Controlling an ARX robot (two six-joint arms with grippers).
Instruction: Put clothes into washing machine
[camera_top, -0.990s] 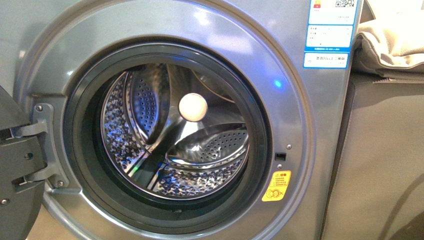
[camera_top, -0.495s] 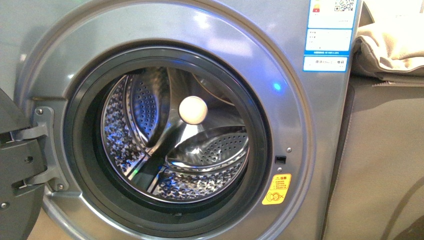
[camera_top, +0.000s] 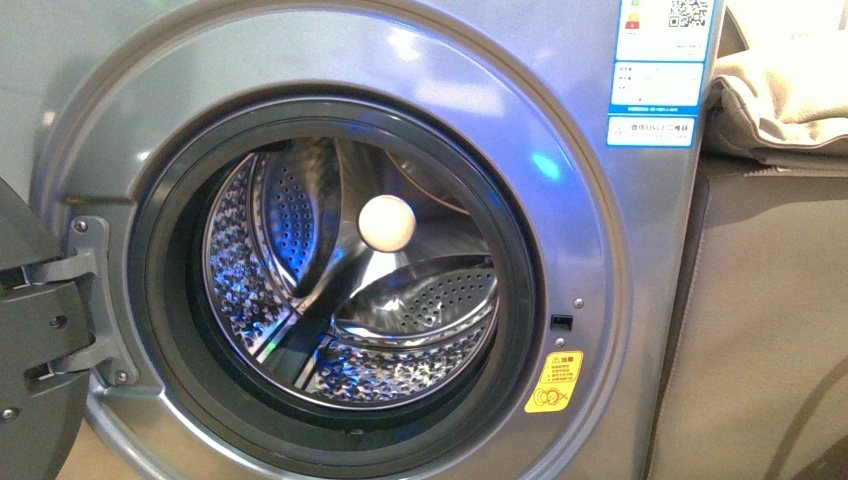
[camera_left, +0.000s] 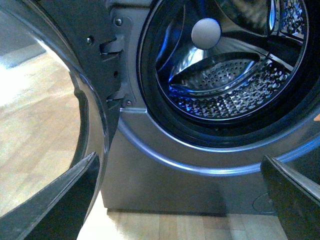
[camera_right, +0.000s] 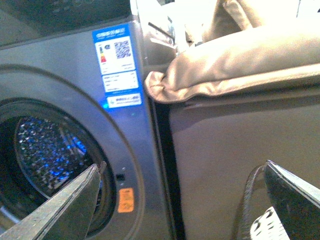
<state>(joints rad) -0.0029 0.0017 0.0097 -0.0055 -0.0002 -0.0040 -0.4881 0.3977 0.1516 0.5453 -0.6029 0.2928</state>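
Little had shifted over the last second: in the front view the washing machine (camera_top: 600, 250) sat only a touch lower, its yellow warning sticker (camera_top: 555, 382) and blue-white labels (camera_top: 655, 70) having slid down with it, so I judged my body camera had crept while the machine stood where it was.

Its door (camera_top: 30, 380) hung swung out on the hinge (camera_top: 85, 290) on my left, which left the porthole free for loading. Inside the dark rubber gasket (camera_top: 170, 300) the perforated steel drum (camera_top: 420, 300) held nothing but a pale round cap (camera_top: 386, 223) at its back.

I could not find the clothes in any view. They were not in the drum, nor in either gripper. The beige folded cloth (camera_top: 785, 90) lay on top of the taupe cabinet (camera_top: 770, 320) just beside the machine, and it was not my garment.

My left gripper (camera_left: 178, 156) was low in front of the machine, near the wooden floor (camera_left: 35, 125), fingers spread wide with nothing between them. My right gripper (camera_right: 183, 164) faced the seam between machine and cabinet, fingers likewise apart and empty. A dark loop showed by one finger, but I could not tell what it was.

I judged the loading had not yet begun, and the garment had first to be found and grasped.
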